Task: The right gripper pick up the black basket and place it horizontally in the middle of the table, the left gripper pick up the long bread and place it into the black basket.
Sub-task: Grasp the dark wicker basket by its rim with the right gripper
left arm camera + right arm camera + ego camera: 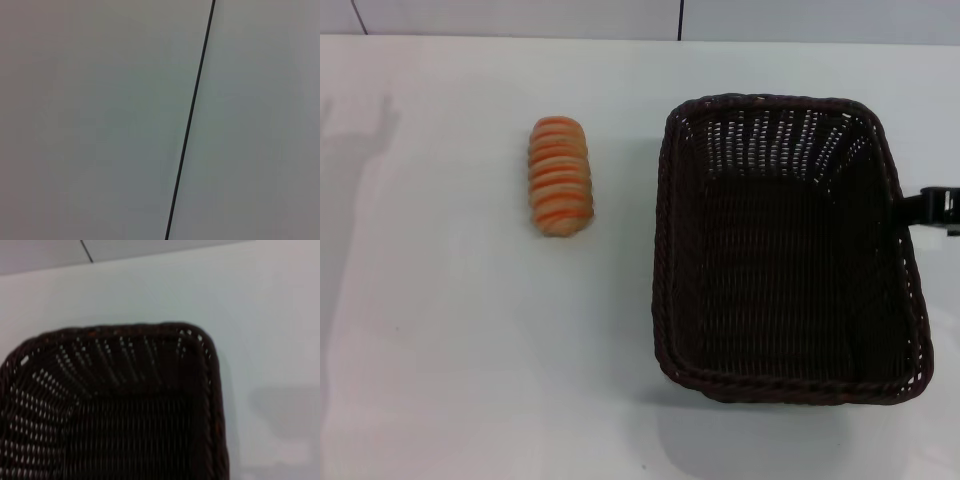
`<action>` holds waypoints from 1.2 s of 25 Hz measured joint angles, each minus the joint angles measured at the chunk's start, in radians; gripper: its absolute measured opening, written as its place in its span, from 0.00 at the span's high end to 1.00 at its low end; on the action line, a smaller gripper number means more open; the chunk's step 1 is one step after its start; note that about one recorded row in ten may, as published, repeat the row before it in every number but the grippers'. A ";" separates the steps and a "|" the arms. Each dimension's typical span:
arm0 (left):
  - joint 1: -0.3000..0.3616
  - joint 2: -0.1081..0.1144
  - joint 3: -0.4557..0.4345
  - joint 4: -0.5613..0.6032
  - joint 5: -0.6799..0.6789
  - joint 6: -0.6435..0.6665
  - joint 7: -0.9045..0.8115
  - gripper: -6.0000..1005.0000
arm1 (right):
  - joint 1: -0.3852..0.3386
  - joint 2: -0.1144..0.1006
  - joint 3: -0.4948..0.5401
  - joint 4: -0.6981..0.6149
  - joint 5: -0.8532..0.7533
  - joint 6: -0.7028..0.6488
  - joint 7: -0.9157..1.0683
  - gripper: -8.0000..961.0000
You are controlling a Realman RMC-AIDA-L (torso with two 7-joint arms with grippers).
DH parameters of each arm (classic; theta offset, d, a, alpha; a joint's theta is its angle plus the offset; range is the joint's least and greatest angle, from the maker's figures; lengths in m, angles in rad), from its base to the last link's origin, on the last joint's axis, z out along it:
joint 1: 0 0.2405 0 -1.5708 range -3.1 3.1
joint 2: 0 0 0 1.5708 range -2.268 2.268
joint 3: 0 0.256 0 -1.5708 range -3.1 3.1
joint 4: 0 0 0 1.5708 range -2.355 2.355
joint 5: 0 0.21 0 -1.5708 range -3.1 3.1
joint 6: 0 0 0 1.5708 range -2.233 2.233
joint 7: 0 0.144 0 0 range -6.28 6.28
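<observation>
Head view: right end effector (932,208) sits at the black basket (785,250)'s right rim, finger state unclear. Basket rests right of the long bread (560,176) on the surface (440,350). Probably light and stiff; the braided rim suits gripping.

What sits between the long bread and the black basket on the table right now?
Nothing visible. Only bare table separates the long bread from the black basket, which holds nothing. The right gripper is at the basket's right rim; the left gripper is out of view.
</observation>
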 joint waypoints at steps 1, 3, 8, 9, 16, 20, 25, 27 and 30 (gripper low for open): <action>0.001 0.000 0.000 0.000 0.000 0.001 0.000 0.18 | 0.002 0.000 -0.006 -0.011 0.000 -0.003 -0.001 0.26; 0.005 0.000 0.000 0.000 0.000 0.003 0.000 0.18 | 0.007 0.001 -0.016 -0.032 0.000 -0.007 -0.002 0.26; 0.011 -0.003 0.000 0.000 0.000 0.005 0.000 0.18 | 0.014 0.001 -0.031 -0.075 0.001 -0.028 -0.010 0.26; 0.012 -0.003 0.000 0.000 0.000 0.005 0.000 0.18 | 0.014 0.001 -0.031 -0.083 0.001 -0.032 -0.012 0.26; 0.015 -0.006 0.000 0.000 0.000 0.007 0.000 0.18 | 0.028 0.001 -0.055 -0.139 0.001 -0.049 -0.016 0.27; 0.016 -0.006 -0.001 0.000 0.000 0.008 0.000 0.18 | 0.034 0.000 -0.074 -0.148 -0.003 -0.057 -0.017 0.31; 0.016 -0.006 -0.001 0.000 0.000 0.009 0.000 0.18 | 0.034 -0.001 -0.080 -0.149 -0.006 -0.062 -0.019 0.39; 0.017 -0.006 -0.001 -0.001 0.000 0.009 0.000 0.18 | 0.034 -0.001 -0.081 -0.147 -0.006 -0.063 -0.019 0.42; 0.020 -0.007 -0.002 -0.002 0.000 0.010 0.000 0.18 | 0.032 -0.001 -0.082 -0.146 -0.006 -0.063 -0.019 0.60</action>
